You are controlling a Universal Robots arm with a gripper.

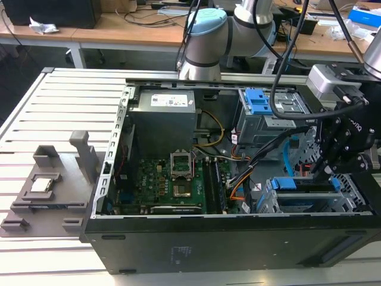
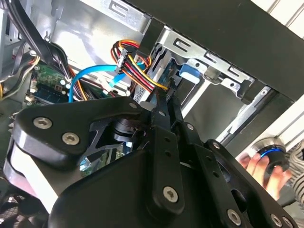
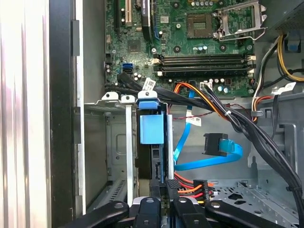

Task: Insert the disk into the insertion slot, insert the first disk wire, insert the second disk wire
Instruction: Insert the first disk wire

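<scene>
From the exterior view I see my black two-fingered gripper [image 1: 321, 168] reaching down into the open computer case [image 1: 178, 250] at the exterior view's right, just above the insertion slot [image 1: 356, 192], the low silver perforated drive cage. The disk [image 1: 284, 183], grey metal in a bright blue plastic carrier, sits inside that cage, so I judge the first step done. In the second wrist view the fingers [image 2: 161, 118] are pressed close together at the disk's rear edge. They appear to be pinching the small dark plug of the first disk wire [image 2: 140, 71], the short orange-red bundle, though the tips hide the plug itself. Holding it right at the plug gives me the stiffest hold for pressing it into the socket. The second disk wire [image 2: 90, 71], a flat light-blue ribbon cable, loops free behind. In the first wrist view that blue cable's dark plug lies loose beside the cage, apart from the disk and unconnected, and the blue carrier handle stands flush in its bay.
</scene>
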